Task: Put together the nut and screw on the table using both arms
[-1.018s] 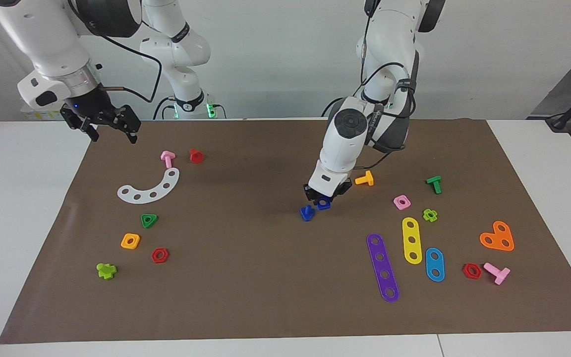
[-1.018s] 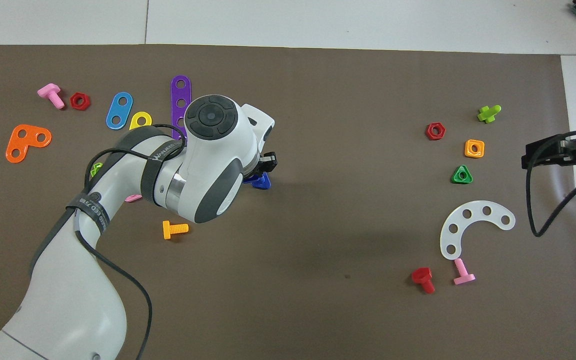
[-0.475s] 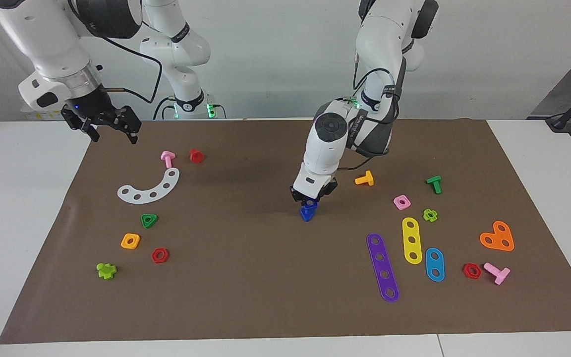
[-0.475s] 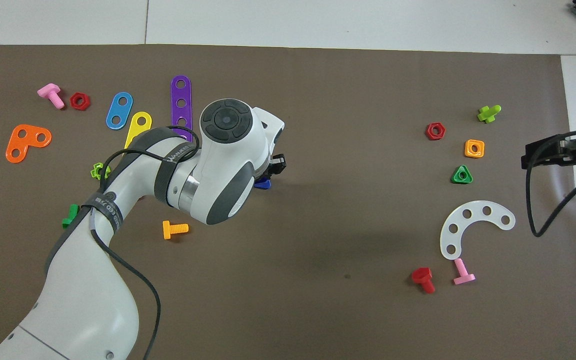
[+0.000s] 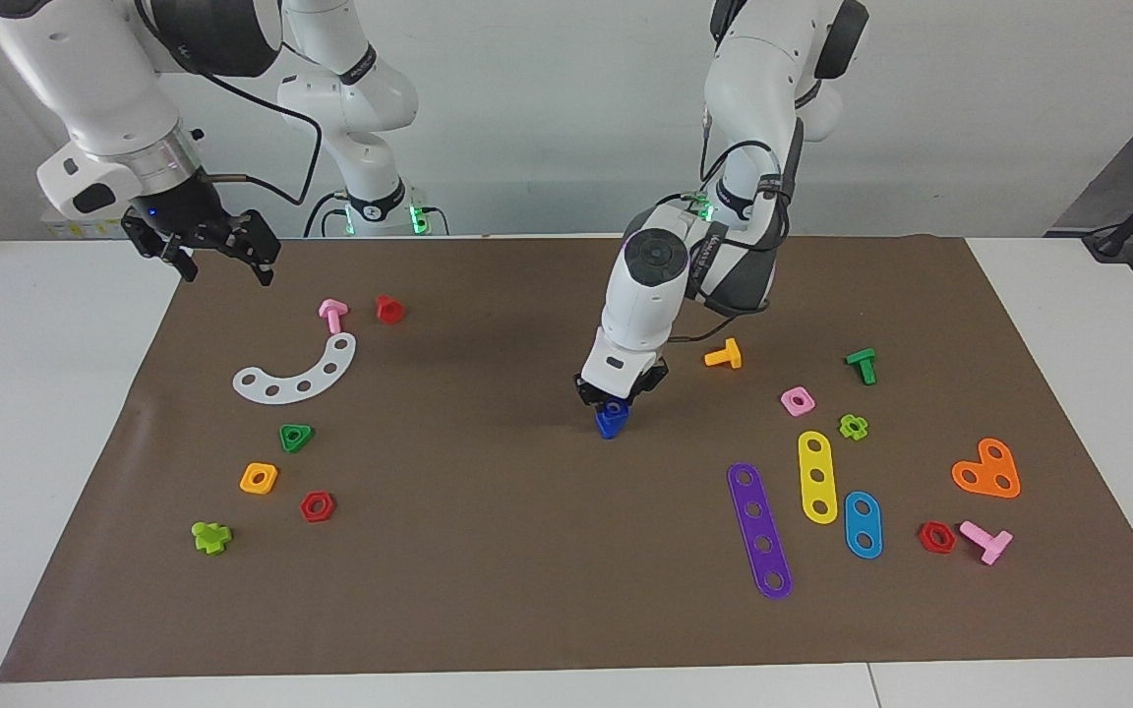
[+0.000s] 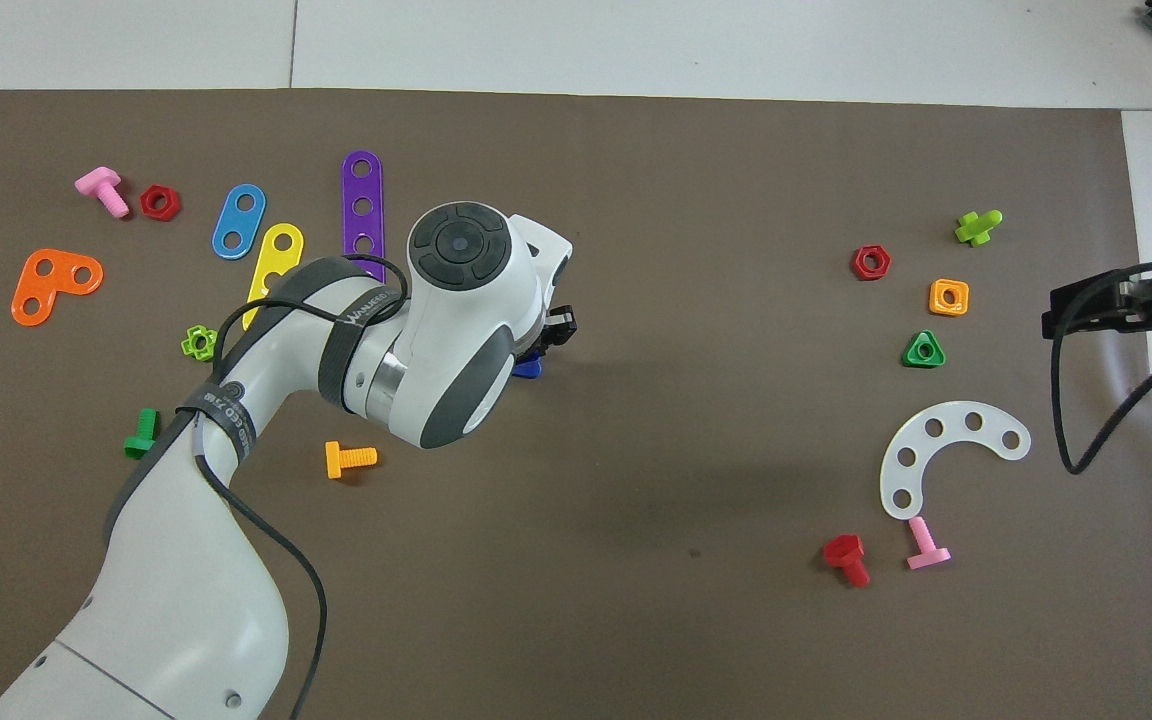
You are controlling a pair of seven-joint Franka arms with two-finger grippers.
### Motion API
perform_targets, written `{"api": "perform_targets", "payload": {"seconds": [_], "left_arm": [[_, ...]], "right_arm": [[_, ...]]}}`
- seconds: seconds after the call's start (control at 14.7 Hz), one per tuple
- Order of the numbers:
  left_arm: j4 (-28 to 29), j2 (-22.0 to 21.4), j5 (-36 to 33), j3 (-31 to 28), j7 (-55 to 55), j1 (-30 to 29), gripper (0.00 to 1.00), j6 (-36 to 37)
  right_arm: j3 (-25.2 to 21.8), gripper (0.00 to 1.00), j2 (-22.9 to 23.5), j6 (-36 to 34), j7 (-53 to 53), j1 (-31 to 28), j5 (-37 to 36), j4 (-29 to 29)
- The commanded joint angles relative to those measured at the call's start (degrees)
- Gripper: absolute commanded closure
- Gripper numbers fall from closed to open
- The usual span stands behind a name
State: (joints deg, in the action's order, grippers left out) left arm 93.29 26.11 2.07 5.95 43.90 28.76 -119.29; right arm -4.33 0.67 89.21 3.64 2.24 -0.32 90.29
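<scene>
The dark-blue screw (image 5: 610, 424) stands head down on the brown mat (image 5: 488, 590) near the table's middle; its head also shows in the overhead view (image 6: 528, 367). My left gripper (image 5: 616, 401) is right over it, shut on the dark-blue square nut (image 5: 617, 405), which sits at the top of the screw's stem. In the overhead view the left arm's wrist hides the nut and most of the left gripper (image 6: 548, 336). My right gripper (image 5: 222, 264) waits open and empty above the mat's corner at the right arm's end, and it also shows in the overhead view (image 6: 1061, 322).
An orange bolt (image 5: 724, 355), a pink square nut (image 5: 798, 400) and a purple strip (image 5: 759, 529) lie toward the left arm's end. A white curved strip (image 5: 299, 373), a green triangular nut (image 5: 296, 437) and an orange square nut (image 5: 259, 478) lie toward the right arm's end.
My left gripper has carried the nut sideways from beside the screw to directly over its stem. The right arm has not moved.
</scene>
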Motion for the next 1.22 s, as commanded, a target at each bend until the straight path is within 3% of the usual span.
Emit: {"api": "perform_targets", "payload": {"seconds": [0.0, 0.68, 1.15], "left_arm": [[-1.3, 1.1, 0.0, -0.8, 0.7, 0.6, 0.74, -0.9], [3.4, 1.0, -0.4, -0.8, 0.8, 0.4, 0.76, -6.0], [-1.0, 1.1, 0.5, -0.8, 0.8, 0.4, 0.75, 0.5]], "right_arm": [[0.4, 0.0, -1.2, 1.1, -0.6, -0.7, 0.2, 1.6], [0.4, 0.0, -1.2, 1.1, -0.6, -0.7, 0.2, 1.6], [0.4, 0.0, -1.3, 1.2, -0.6, -0.7, 0.2, 1.6]]}}
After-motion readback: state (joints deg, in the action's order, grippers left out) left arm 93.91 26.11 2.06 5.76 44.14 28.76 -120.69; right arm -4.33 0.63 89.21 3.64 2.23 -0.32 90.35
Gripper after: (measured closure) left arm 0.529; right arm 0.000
